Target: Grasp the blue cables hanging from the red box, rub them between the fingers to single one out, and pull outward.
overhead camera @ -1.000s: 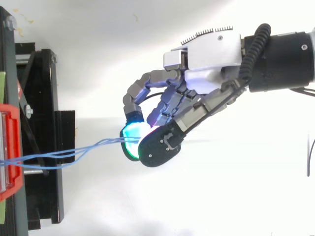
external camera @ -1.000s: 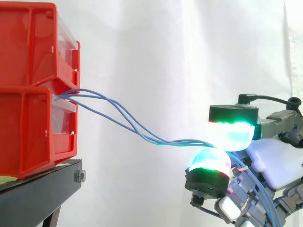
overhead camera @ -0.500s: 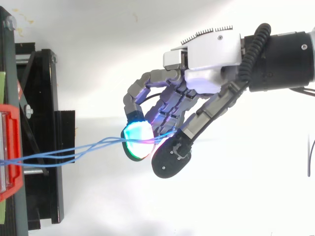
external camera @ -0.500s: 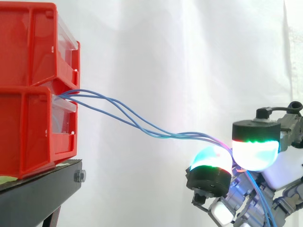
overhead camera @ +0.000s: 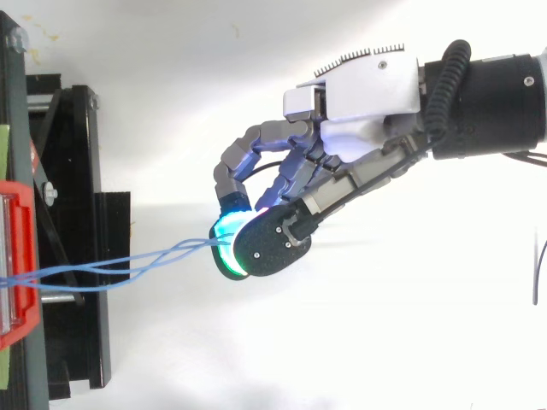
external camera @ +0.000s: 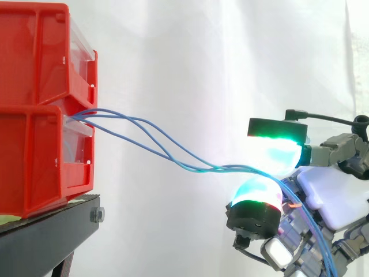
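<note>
Start at the hand (overhead camera: pixel 359 111): you have it curled, with two glowing pads (external camera: pixel 275 154) stacked one over the other and pressed together on the blue cables (external camera: pixel 150 138). That is a pinch on the bundle, not a loose hook. In the top view the upper pad overlaps the lower one, offset to the right, so the strands are trapped between two soft faces, and I judge that to be the right arrangement for rolling them against each other. Behind the pinch, the free ends trail down past the palm toward the lower right. Moving outward from the pads, you can see several strands leave the pinch together, cross over one another midway, and rise in a shallow sag toward the red box (external camera: pixel 34 156). Because of that sag, I read them as slack, so you are at the rubbing step with no single cable separated yet. They enter at the top front edge of the box, just under the upper bin (external camera: pixel 34 52) stacked on it. Both bins sit on the black stand (external camera: pixel 46 236), with the white curtain (external camera: pixel 202 57) behind everything.
</note>
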{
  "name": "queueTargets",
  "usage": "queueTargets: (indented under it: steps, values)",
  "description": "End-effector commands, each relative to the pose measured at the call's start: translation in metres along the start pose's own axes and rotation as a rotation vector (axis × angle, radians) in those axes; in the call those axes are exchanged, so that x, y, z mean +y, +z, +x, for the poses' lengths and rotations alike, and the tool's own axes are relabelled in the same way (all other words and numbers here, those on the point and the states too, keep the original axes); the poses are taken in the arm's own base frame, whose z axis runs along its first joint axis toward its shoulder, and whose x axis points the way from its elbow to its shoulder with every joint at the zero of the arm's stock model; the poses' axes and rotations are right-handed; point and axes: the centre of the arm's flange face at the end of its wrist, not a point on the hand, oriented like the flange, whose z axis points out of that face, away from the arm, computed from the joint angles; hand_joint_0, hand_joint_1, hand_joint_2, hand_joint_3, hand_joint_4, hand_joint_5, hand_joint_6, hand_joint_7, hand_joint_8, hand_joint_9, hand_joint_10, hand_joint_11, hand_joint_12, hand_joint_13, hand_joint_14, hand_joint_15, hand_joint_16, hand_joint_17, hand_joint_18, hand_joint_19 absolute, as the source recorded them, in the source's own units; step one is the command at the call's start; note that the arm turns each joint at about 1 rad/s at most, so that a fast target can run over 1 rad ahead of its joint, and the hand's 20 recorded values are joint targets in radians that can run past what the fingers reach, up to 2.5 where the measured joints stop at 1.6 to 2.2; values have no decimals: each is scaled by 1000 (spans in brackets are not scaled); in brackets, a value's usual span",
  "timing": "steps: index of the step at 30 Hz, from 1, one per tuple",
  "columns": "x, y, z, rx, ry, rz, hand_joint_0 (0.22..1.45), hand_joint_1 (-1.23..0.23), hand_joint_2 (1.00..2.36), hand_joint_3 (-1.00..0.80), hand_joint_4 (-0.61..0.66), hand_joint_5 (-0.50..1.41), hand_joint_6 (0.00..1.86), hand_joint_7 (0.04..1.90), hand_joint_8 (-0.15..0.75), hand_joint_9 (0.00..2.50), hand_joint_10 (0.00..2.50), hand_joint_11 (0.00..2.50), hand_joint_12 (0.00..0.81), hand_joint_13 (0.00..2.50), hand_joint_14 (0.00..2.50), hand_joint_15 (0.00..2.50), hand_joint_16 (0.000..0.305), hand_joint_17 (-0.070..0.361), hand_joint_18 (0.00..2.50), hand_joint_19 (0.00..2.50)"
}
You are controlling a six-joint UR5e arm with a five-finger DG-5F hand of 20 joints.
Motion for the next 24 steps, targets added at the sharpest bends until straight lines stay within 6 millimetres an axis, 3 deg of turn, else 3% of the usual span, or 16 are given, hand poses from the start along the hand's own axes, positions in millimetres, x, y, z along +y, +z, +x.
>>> queueTargets:
  steps: [1,3,7,14,24]
  values:
    - [1,0,0,0,0,-2,576,-713,1011,-271,-74,-125,811,1074,220,910,12,395,379,791,19,556,49,111,669,600]
    - [1,0,-1,-1,1,-4,574,-746,1012,-150,-44,-136,827,1072,245,903,11,388,403,810,19,544,54,122,710,568]
    - [2,0,-2,-2,1,-6,605,-815,1013,-99,-15,-161,858,1043,240,855,12,428,396,782,18,541,53,119,695,556]
    - [15,0,-1,-1,-13,-29,700,-925,1010,-364,-23,-175,851,986,199,780,13,420,360,732,21,531,47,105,648,528]
    - [16,0,-2,-3,-40,-31,765,-929,1000,-500,-86,-177,844,919,183,759,13,408,349,727,19,517,46,102,669,510]
